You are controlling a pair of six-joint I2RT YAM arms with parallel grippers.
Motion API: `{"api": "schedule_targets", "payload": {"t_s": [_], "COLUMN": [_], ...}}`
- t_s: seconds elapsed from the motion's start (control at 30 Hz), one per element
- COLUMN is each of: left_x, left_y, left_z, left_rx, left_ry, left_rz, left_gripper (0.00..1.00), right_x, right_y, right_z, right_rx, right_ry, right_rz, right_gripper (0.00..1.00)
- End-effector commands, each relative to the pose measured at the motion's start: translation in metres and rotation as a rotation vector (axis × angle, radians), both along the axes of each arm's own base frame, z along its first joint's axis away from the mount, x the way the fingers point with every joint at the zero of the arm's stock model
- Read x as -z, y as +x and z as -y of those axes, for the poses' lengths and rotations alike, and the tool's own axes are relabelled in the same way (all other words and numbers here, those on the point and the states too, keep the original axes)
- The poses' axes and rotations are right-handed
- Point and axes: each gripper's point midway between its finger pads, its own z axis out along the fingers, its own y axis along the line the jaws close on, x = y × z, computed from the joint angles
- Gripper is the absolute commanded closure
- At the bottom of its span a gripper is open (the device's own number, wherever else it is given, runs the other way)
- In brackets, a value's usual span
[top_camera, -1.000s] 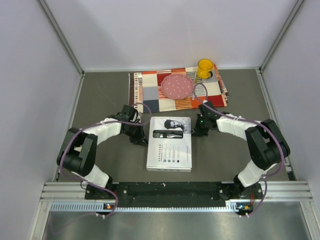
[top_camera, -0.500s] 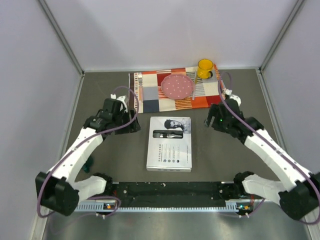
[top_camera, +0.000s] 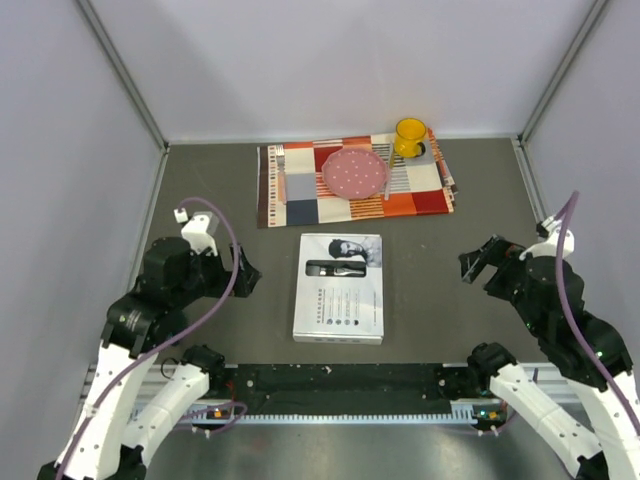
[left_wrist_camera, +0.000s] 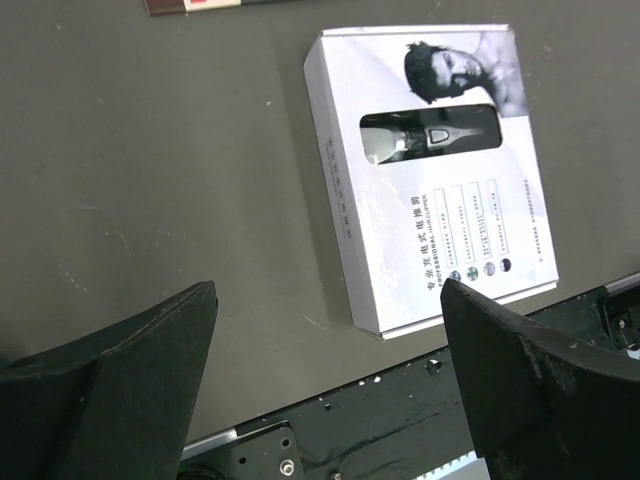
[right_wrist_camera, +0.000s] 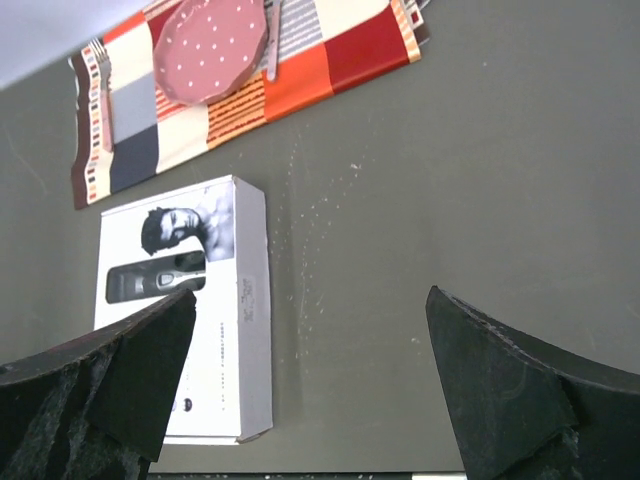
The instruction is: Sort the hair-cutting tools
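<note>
A closed white cardboard box (top_camera: pixel 338 290) lies flat in the middle of the table. Through its window I see the black-and-silver clipper (top_camera: pixel 335 268), also in the left wrist view (left_wrist_camera: pixel 430 135) and the right wrist view (right_wrist_camera: pixel 155 278). The other hair-cutting tools are out of view. My left gripper (top_camera: pixel 245 274) hangs left of the box, open and empty, its fingers (left_wrist_camera: pixel 130 370) wide apart above bare table. My right gripper (top_camera: pixel 478 261) hangs well right of the box, open and empty, one of its fingers (right_wrist_camera: pixel 510 390) over bare table.
A patchwork placemat (top_camera: pixel 300 190) lies at the back with a pink dotted plate (top_camera: pixel 354 172) on it and a yellow cup (top_camera: pixel 409 137) at its right corner. The black rail (top_camera: pixel 340 380) runs along the near edge. Grey walls close in both sides.
Both arms have drawn back from the box's sides, outward and upward. Both grippers went from shut to open. The box has not moved.
</note>
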Motion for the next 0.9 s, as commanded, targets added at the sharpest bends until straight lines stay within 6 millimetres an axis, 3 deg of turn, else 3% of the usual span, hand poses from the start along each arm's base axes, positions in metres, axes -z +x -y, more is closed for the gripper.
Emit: {"api": "schedule_targets", "payload": {"t_s": [0.0, 0.33, 0.7, 0.87], "left_x": [-0.021, -0.037, -0.046, -0.038], "left_y": [-0.015, -0.027, -0.029, -0.028], "left_z": [-0.007, -0.015, -0.016, -0.017], "left_rx": [-0.011, -0.038, -0.038, -0.048], "left_ry": [-0.019, -0.024, -0.03, -0.015], "left_rz": [0.057, 0.084, 0.1, 0.061], "left_gripper": [0.01, 0.01, 0.01, 0.01], "right_x": [-0.02, -0.055, -0.047, -0.046], "right_y": [-0.005, -0.017, -0.023, -0.026], "right_z": [0.015, 0.023, 0.033, 0.035], "right_rx": [0.047, 0.065, 0.108, 0.117], "right_ry": [-0.028, 0.003, 0.011, 0.017], "right_rz": [0.031, 0.09, 0.09, 0.091], "right_gripper": [0.01, 0.01, 0.01, 0.01]}}
